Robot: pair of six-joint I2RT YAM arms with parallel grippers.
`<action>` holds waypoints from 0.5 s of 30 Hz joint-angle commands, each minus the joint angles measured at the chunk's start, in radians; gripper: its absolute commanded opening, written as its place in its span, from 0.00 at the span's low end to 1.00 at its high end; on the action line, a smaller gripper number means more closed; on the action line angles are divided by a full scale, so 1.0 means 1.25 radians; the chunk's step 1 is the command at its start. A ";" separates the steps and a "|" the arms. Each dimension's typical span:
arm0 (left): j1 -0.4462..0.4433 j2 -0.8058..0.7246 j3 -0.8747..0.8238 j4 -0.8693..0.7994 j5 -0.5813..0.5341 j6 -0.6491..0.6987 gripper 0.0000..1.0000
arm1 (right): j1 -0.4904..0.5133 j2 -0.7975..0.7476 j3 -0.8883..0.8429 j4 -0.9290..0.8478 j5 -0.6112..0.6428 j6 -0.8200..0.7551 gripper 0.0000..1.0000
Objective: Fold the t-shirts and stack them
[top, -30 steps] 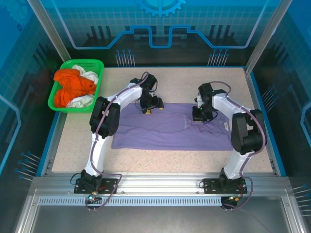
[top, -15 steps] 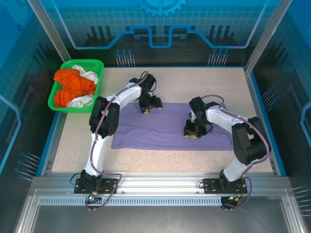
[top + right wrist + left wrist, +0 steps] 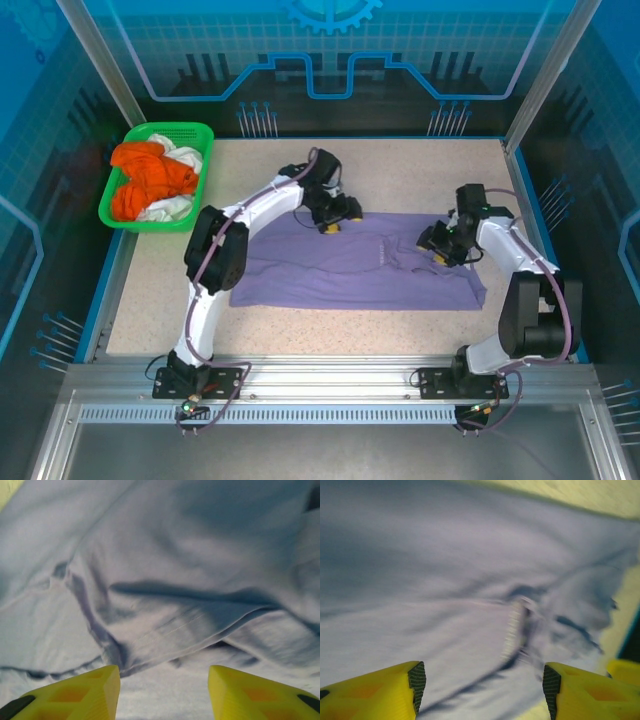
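A lavender-purple t-shirt (image 3: 350, 268) lies spread across the middle of the table, folded into a wide band with wrinkles near its collar. My left gripper (image 3: 336, 222) hovers over its far edge, left of centre, and stands open with bare cloth (image 3: 470, 610) between the yellow fingers (image 3: 395, 690). My right gripper (image 3: 440, 250) is over the shirt's right part, also open, above a folded hem (image 3: 200, 630) and holding nothing. Orange and white t-shirts (image 3: 150, 180) lie bunched in the green basket (image 3: 200, 135) at the far left.
A blue rim (image 3: 540, 240) borders the beige table on the right, and glass walls stand behind. Bare tabletop (image 3: 400, 170) lies beyond the shirt, and more runs along the near edge (image 3: 330, 330).
The right gripper opened, letting go of the shirt, and moved to the right. The left gripper shifted right along the shirt's far edge. The shirt's right part now lies flatter.
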 commanded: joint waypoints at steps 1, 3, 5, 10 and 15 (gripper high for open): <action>-0.065 -0.003 -0.029 0.118 0.119 -0.123 0.65 | -0.049 0.022 0.015 0.023 -0.011 0.012 0.51; -0.093 0.010 -0.048 0.159 0.135 -0.178 0.63 | -0.071 0.040 0.029 0.029 -0.013 0.006 0.51; -0.115 0.014 -0.067 0.194 0.141 -0.222 0.62 | -0.077 0.048 0.042 0.025 -0.002 -0.007 0.51; -0.147 0.020 -0.125 0.277 0.153 -0.376 0.59 | -0.078 0.052 0.039 0.028 0.016 -0.022 0.51; -0.168 0.027 -0.144 0.280 0.121 -0.439 0.59 | -0.078 0.074 0.031 0.049 0.020 -0.027 0.50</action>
